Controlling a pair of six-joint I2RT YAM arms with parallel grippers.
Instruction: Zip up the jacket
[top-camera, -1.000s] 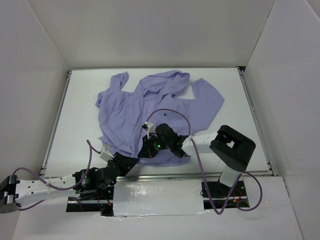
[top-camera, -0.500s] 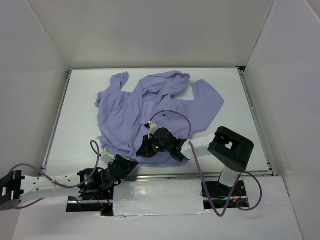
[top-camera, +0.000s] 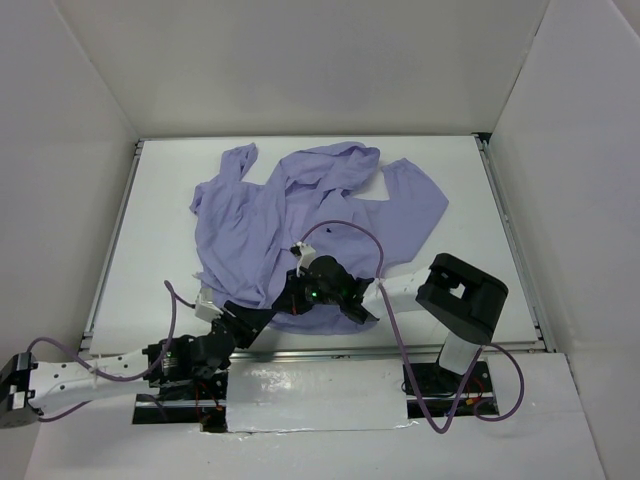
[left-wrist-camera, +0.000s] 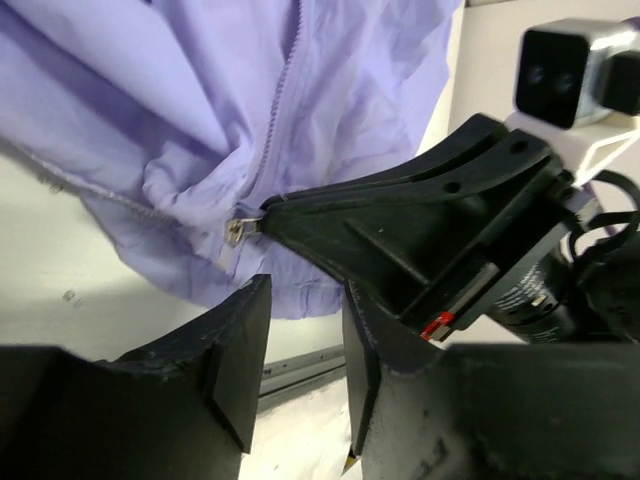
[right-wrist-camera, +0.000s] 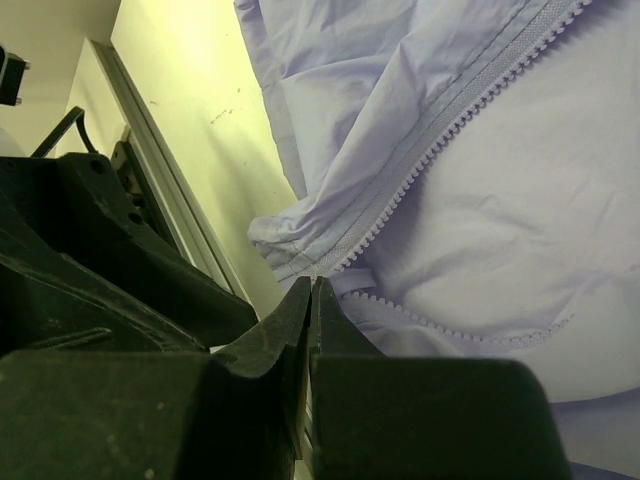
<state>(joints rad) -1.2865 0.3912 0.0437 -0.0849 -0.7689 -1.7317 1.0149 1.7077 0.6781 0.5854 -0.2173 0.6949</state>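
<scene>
Jacket (top-camera: 250, 220) hem nr table (top-camera: 160, 230) edge; R claw (right-wrist-camera: 312, 290) prob. pinching zip pull (left-wrist-camera: 237, 231).

Advance of the left gripper (top-camera: 262, 310)
It has been brought back towards the jacket (top-camera: 300, 200) hem after a withdrawal; its jaws have been widened slightly.

Readable text: I find none in any view right now.
Fabric: I'm looking at a tiny dark chest mark (top-camera: 327, 228) on the jacket (top-camera: 260, 215), too small to read.
Hardware: I see faint pale print (left-wrist-camera: 522, 297) beside a red patch (left-wrist-camera: 437, 322) on the right gripper (left-wrist-camera: 268, 207), blurred and illegible.
</scene>
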